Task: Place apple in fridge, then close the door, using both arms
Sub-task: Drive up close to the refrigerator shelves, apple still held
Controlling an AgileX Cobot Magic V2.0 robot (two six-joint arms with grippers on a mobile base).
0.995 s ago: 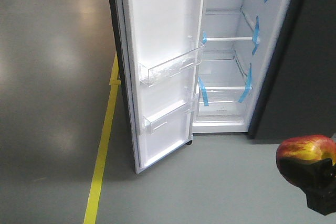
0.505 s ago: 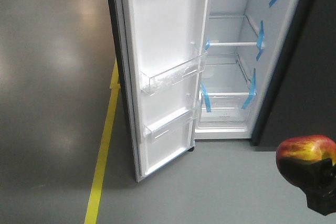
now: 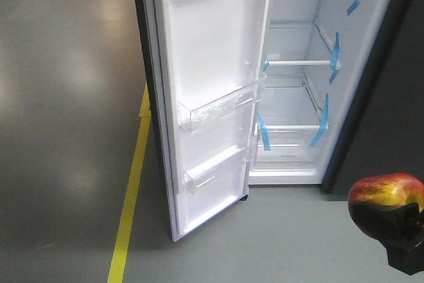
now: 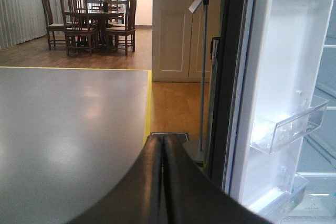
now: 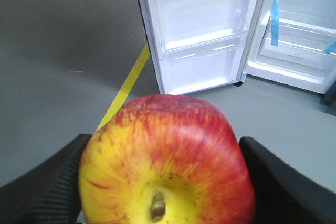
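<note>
Apple (image 5: 168, 156) is sitting clamped between the two black, ribbed fingers (image 5: 50, 187) of the right gripper (image 5: 167, 182), held above the grey floor (image 3: 66, 97), outside the fridge (image 3: 298, 97) and well apart from it. The right wrist view is showing its glossy skin close up: red streaking over yellow, with a brown stem pit facing the camera. The front view is showing only its upper half, low at the right edge.

The front view is also taking in the fridge's white interior with glass shelves and strips of blue tape (image 3: 264, 134). The door (image 3: 212, 44) is standing wide open, its white inner face carrying clear plastic bins (image 3: 222, 97), and a yellow line (image 3: 129, 190) is running along the floor beside it.

Only the left wrist view is showing the left gripper (image 4: 164, 177), its smooth dark fingers pressing together along a thin seam with nothing between them. Beyond it, that view is revealing a wooden floor (image 4: 173, 103), a thin metal stand (image 4: 203, 66) with a tilted panel, and dark wooden chairs (image 4: 79, 22) around a table.
</note>
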